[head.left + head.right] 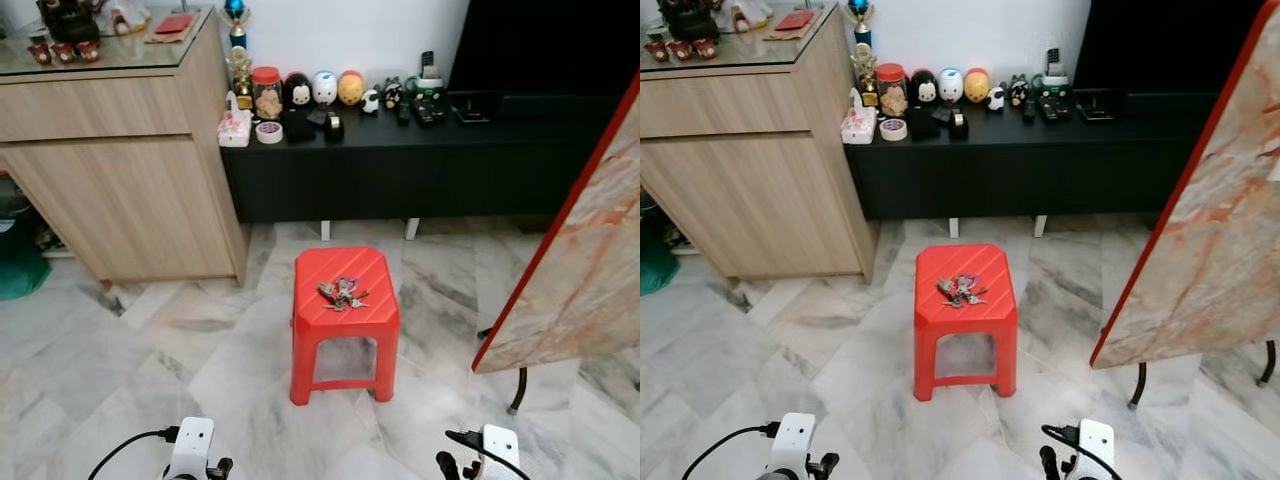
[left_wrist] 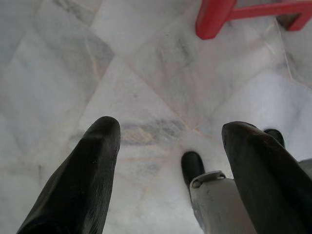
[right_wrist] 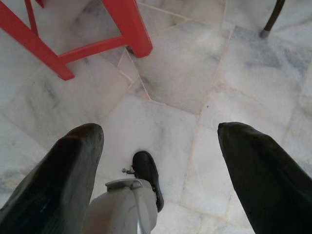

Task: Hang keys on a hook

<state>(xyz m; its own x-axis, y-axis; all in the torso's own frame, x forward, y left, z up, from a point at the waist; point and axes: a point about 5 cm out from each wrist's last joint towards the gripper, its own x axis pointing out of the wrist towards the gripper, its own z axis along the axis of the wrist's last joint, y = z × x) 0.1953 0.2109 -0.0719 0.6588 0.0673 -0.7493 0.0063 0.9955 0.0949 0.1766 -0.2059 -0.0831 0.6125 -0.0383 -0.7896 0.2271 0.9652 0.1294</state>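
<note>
Keys: a bunch of keys (image 1: 342, 293) lies flat on the seat of the red plastic stool (image 1: 372, 325), at about the seat's middle and apart from its edges.
Keys, direction: the bunch spreads wider across the seat than front to back, so its long axis runs roughly left to right; which way any single key points is too small to tell.
Stool: stands upright on the marble floor (image 1: 150, 370), in front of the low black bench (image 1: 420, 165) and just right of the wooden cabinet (image 1: 120, 190).
Left gripper (image 2: 168, 161): hangs low over the floor, near and to the left of the stool; its jaws stand wide apart with nothing between them but floor, and a red stool leg (image 2: 214, 19) shows beyond them.
Right gripper (image 3: 161, 161): hangs low over the floor on the stool's right side; its jaws are also wide apart and empty, with the stool's legs and crossbar beyond.
Containers: a clear jar with a red lid (image 1: 266, 92) stands on the black bench's left end, holding something brownish that cannot be made out.
Bench, other things: a roll of tape (image 1: 268, 132), a row of round toy figures (image 1: 325, 88) and some dark remotes.
Right side: a slanted marble-patterned board with a red edge (image 1: 590, 260) leans over the floor.
</note>
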